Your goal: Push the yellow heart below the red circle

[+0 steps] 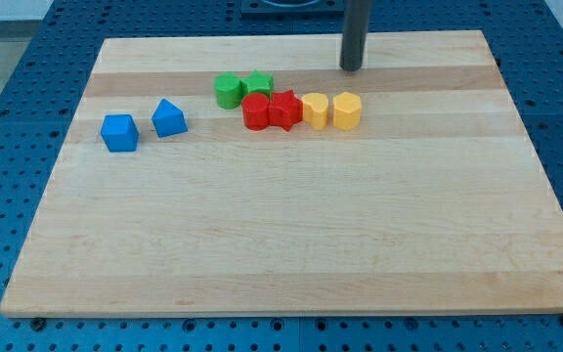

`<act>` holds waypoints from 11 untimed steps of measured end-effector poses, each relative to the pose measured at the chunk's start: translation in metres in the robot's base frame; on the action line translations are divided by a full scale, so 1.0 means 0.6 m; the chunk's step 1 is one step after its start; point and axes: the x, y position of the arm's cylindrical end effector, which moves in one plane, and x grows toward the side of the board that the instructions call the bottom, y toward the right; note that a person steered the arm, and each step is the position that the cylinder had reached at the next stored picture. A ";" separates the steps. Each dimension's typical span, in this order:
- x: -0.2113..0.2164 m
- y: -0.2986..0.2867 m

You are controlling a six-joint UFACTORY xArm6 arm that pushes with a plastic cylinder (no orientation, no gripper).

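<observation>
**A:** Where is the yellow heart [315, 110] sitting?

**B:** In the upper middle of the frame, on the wooden worktop [291, 235]. It is the left one of two yellow blocks, touching the yellow hexagon [347, 110] on its right and pressed against the red star [284, 109] on its left.

**A:** And the red circle [255, 111]?

**B:** Just left of the red star, touching it. So the four form one row: red circle, red star, yellow heart, yellow hexagon, running left to right at about the same level.

**A:** Anything above them?

**B:** A green circle [228, 89] and a green star [259, 84] sit side by side just up and to the left of the red pair, the green star close against the red circle's upper edge.

**A:** What about my tip [350, 68]?

**B:** It stands near the top of the frame, right of centre, above the yellow hexagon with a clear gap of bare wood between. It touches no block. There is no hand on this rod, so nothing is spread or pinching.

**A:** The rest?

**B:** Two blue blocks at the left of the frame, well apart from the cluster: a blue cube [119, 132], and a blue block with a peaked top [169, 117] just right of it.
</observation>
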 end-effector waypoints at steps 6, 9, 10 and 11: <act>0.178 -0.067; 0.296 -0.109; 0.317 -0.152; 0.329 -0.170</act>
